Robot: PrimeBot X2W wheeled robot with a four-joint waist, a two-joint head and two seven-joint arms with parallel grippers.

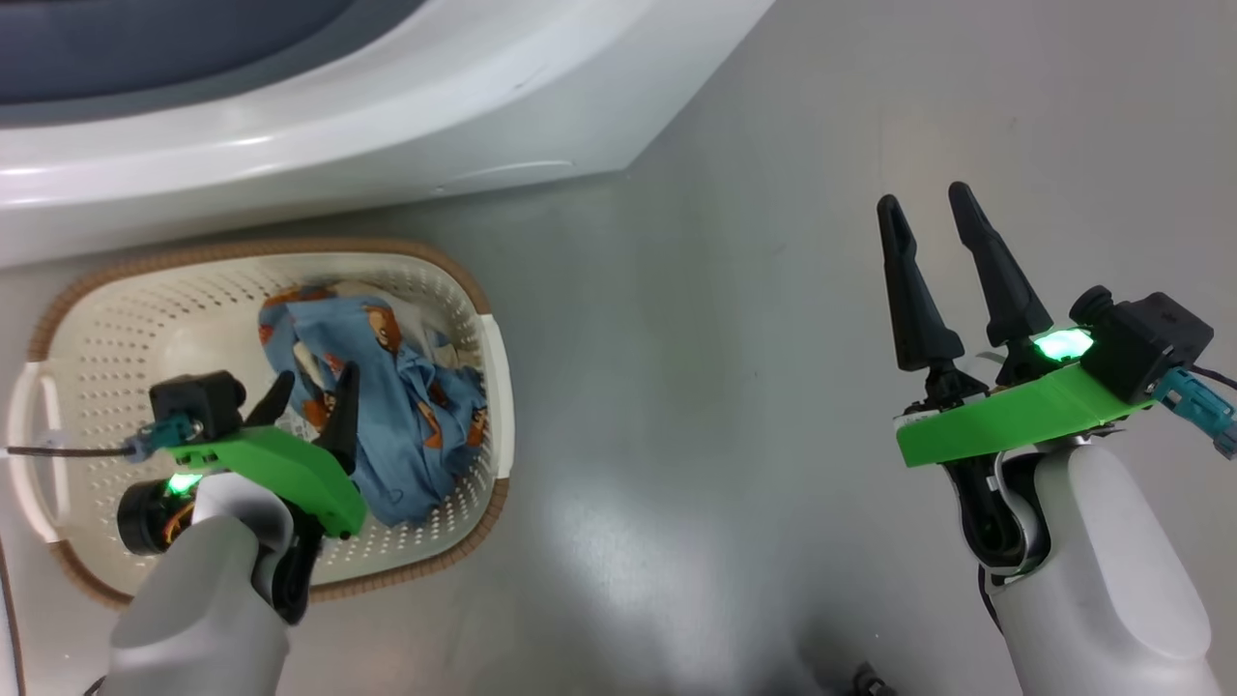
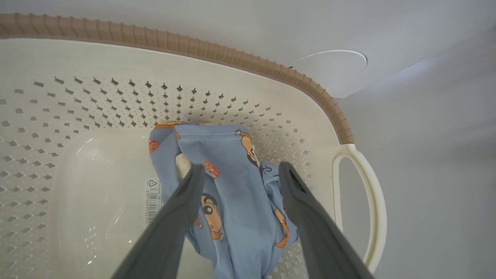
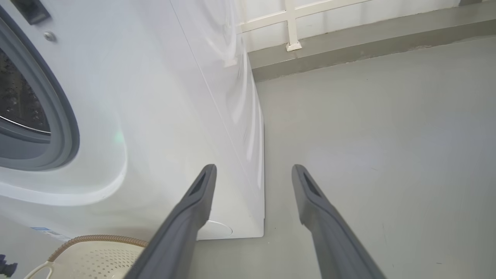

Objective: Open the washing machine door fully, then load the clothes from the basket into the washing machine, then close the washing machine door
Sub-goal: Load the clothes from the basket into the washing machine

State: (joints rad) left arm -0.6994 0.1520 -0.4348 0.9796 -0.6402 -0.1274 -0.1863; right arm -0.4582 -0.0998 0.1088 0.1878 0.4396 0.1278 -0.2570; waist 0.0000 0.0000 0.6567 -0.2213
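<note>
The clothes [image 1: 406, 425] lie in the basket [image 1: 116, 329], on the floor [image 1: 725, 387] before the washing machine [image 1: 387, 126].

One basket [image 1: 290, 247], one washing machine [image 1: 387, 126], two hands [image 1: 317, 375] [image 1: 923, 193]

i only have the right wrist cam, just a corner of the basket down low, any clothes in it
observer: Yes. Blue printed clothes lie bunched toward the robot's right end of the basket.
operator: where's the left arm
observer: The left gripper is above the basket, open, with its fingers over the clothes and not closed on them yet.
operator: anything else in there
observer: A barcode sticker sits on the basket's bottom, right beside the clothes.
</note>
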